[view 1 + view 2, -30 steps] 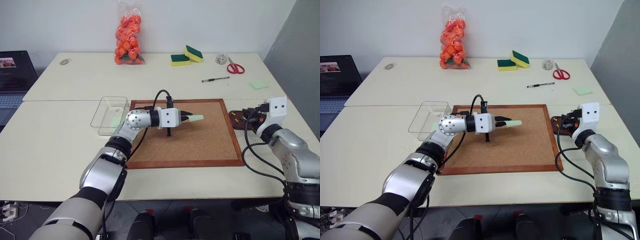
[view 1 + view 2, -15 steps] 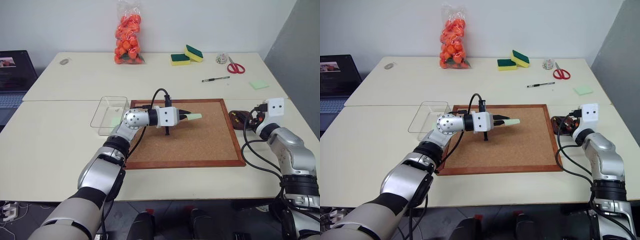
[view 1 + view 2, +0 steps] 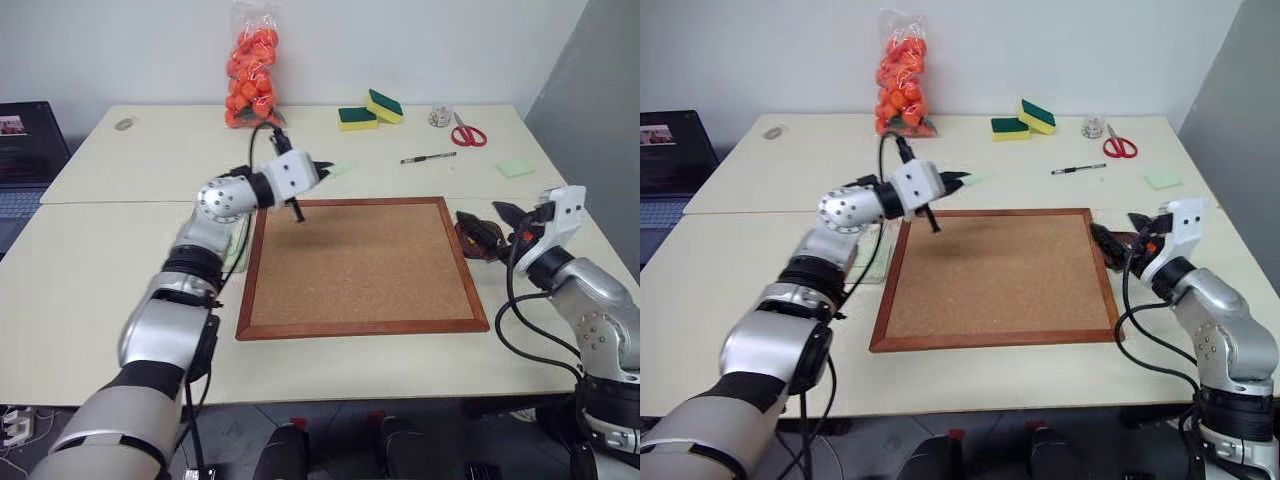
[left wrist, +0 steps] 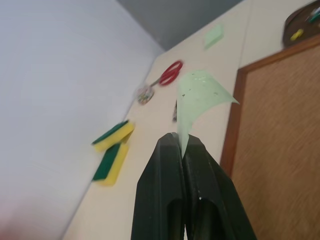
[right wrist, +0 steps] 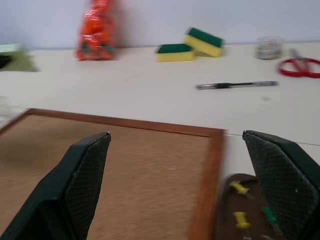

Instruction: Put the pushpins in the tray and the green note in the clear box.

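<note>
Above the cork board's [image 3: 360, 260] far edge, the left gripper [image 3: 322, 168] pinches the green note [image 4: 200, 95] by one corner, ready for the clear box [image 3: 238, 250] beside the board. Jaws spread wide and empty, the right gripper [image 3: 512, 222] hovers by the tray [image 5: 235, 220], which holds pushpins [image 5: 239, 188].

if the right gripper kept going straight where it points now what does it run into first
Probably nothing close: the open right gripper points low across the cork board's far corner, toward the pen and sponges. Depth is unclear.
</note>
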You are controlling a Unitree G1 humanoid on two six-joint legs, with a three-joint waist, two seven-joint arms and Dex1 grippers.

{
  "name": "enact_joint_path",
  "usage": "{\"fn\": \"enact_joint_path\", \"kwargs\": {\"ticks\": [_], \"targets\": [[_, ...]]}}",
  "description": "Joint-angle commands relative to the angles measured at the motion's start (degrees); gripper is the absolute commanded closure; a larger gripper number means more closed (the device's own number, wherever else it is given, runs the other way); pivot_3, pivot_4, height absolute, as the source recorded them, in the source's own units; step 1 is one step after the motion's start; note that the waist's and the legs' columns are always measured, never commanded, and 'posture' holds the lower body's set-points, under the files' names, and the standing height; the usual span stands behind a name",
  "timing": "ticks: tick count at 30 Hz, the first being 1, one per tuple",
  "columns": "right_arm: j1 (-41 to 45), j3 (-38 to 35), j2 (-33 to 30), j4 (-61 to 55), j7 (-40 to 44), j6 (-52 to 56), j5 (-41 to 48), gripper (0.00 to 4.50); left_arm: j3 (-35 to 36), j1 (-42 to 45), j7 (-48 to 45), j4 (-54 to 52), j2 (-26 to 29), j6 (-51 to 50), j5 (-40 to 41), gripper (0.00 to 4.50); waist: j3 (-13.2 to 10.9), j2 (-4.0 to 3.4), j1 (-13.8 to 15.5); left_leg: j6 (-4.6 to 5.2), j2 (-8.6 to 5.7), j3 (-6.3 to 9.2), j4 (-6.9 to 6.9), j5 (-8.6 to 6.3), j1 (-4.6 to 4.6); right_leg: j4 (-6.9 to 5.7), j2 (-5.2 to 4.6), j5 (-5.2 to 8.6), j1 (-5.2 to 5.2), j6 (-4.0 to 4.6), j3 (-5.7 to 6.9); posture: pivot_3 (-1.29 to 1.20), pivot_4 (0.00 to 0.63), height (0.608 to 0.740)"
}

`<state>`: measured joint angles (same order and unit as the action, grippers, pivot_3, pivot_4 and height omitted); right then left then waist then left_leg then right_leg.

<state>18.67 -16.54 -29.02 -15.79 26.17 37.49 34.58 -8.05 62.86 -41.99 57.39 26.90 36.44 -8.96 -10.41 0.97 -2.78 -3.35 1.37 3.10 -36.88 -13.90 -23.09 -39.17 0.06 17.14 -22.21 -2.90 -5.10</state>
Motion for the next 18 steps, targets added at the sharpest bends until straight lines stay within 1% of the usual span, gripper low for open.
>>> {"fn": "enact_joint_path", "kwargs": {"ticks": [1, 3, 5, 8, 13, 18], "targets": [[1.1, -1.3, 0.3, -6.1, 1.7, 2.6, 7.0, 0.01, 2.0, -1.3, 2.7, -7.5, 6.6, -6.7, -1.6, 4.50, 0.0, 0.02, -0.2, 0.00, 0.01, 0.00, -0.02, 0.00, -0.01, -0.01, 0.00, 0.00, -0.01, 0.00, 0.00, 0.00, 0.150, 0.740], [1.4, -0.8, -0.6, -8.3, 2.9, 4.8, 10.1, 0.01, 2.2, -3.3, 3.0, -10.6, 9.8, -10.4, -2.4, 4.50, 0.0, 0.01, -0.3, 0.00, 0.03, 0.00, -0.01, 0.00, 0.02, -0.03, 0.00, 0.00, -0.01, 0.00, 0.00, 0.00, 0.150, 0.740], [1.1, 1.0, -2.0, -10.3, 4.5, 6.4, 11.4, 0.01, 2.1, -5.4, 2.7, -13.2, 12.3, -13.4, -3.1, 4.50, 0.0, 0.01, -0.4, 0.00, 0.05, 0.00, 0.00, 0.00, 0.02, -0.05, 0.00, 0.00, -0.01, 0.00, 0.01, 0.00, 0.150, 0.740], [1.9, 6.4, -3.3, -11.7, 6.9, 6.8, 9.8, 0.01, 2.5, -8.6, 3.9, -15.0, 15.0, -18.1, -4.1, 4.50, 0.0, 0.01, -0.3, 0.00, 0.06, 0.02, -0.01, 0.00, 0.03, -0.05, 0.00, 0.01, -0.01, 0.01, 0.05, 0.00, 0.150, 0.740], [5.5, 12.1, -1.9, -10.3, 6.8, 5.6, 7.3, 0.01, 1.5, -10.0, 6.0, -14.1, 15.5, -22.1, -6.1, 4.50, -0.1, 0.12, 0.0, 0.00, 0.05, 0.06, -0.09, 0.00, 0.01, -0.12, 0.01, 0.01, -0.02, 0.01, 0.09, 0.00, 0.150, 0.740], [8.1, 17.7, -0.5, -9.2, 8.0, 4.6, 4.3, 0.01, -0.4, -10.2, 6.6, -12.3, 15.3, -23.1, -8.8, 4.50, -0.1, 0.13, 0.2, 0.00, 0.06, 0.10, -0.08, 0.00, 0.00, -0.09, 0.01, 0.01, -0.03, 0.01, 0.14, 0.00, 0.150, 0.740]]}}
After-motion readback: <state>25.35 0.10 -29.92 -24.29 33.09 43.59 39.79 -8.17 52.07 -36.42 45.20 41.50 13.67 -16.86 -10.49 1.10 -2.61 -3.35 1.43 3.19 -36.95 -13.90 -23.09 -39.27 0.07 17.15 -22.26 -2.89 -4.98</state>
